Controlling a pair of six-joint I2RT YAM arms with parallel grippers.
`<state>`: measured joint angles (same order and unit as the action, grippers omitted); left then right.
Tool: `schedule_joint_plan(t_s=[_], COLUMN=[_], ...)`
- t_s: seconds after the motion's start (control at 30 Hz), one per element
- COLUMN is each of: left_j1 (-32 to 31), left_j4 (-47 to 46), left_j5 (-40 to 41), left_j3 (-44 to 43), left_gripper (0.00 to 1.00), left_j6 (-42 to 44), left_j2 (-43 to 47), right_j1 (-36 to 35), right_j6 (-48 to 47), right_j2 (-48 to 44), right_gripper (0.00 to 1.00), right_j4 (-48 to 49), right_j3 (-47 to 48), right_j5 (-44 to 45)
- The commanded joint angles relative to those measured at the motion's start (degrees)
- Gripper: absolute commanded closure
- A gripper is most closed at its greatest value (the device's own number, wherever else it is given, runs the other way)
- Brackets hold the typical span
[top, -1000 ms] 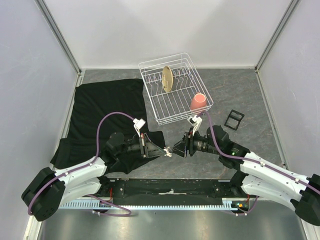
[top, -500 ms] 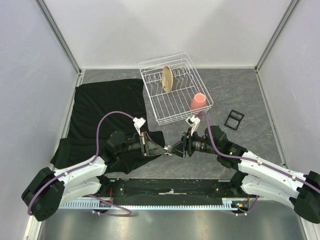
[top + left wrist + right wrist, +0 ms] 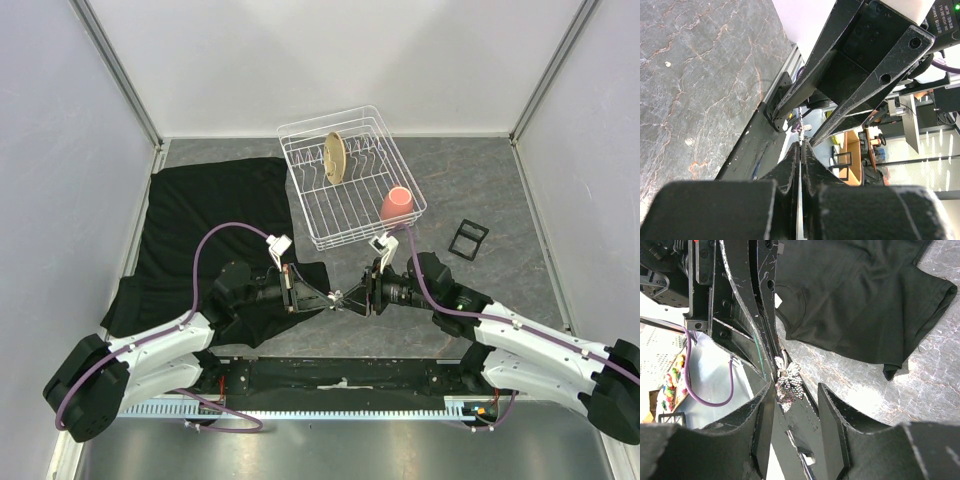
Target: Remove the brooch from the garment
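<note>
Only one bit of print shows, in the left wrist view: the black body of the right gripper (image 3: pixel 799 125) carries small white lettering running sideways. It is too small and too tilted to read with any certainty. Nothing else readable appears in any view.

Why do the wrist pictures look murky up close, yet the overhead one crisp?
Left wrist view: its own fingers loom dark and blurred against bright background. Right wrist view: near fingers soft, brooch and garment sharper. Top view: even light, sheen on steel edge.
</note>
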<state>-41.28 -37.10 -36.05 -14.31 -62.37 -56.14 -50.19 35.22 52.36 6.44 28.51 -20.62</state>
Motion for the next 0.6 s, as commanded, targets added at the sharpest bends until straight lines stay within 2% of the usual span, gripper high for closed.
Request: schedule_joint_plan(t_s=[0.0,0.23,0.57], left_j1=[-0.30,-0.30,-0.30], left_j4=[-1.92,-1.75,-1.22], left_j5=[-0.16,0.02,0.10], left_j3=[-1.95,-1.78,-2.22], left_gripper=[0.98,0.98,0.98], left_j6=[-1.35,-1.18,-1.18], left_j2=[0.07,1.03,1.82], right_j1=[-0.34,-0.34,-0.43], right_j6=[0.72,1.69,2.92], right_j2=[0.64,-0.06,0.20], right_gripper=[0.54,0.65,0.71], right_j4=[2.35,1.39,0.60], right_j3=[-0.21,-0.48,-0.56], right_j5=[0.23,3.04,4.62])
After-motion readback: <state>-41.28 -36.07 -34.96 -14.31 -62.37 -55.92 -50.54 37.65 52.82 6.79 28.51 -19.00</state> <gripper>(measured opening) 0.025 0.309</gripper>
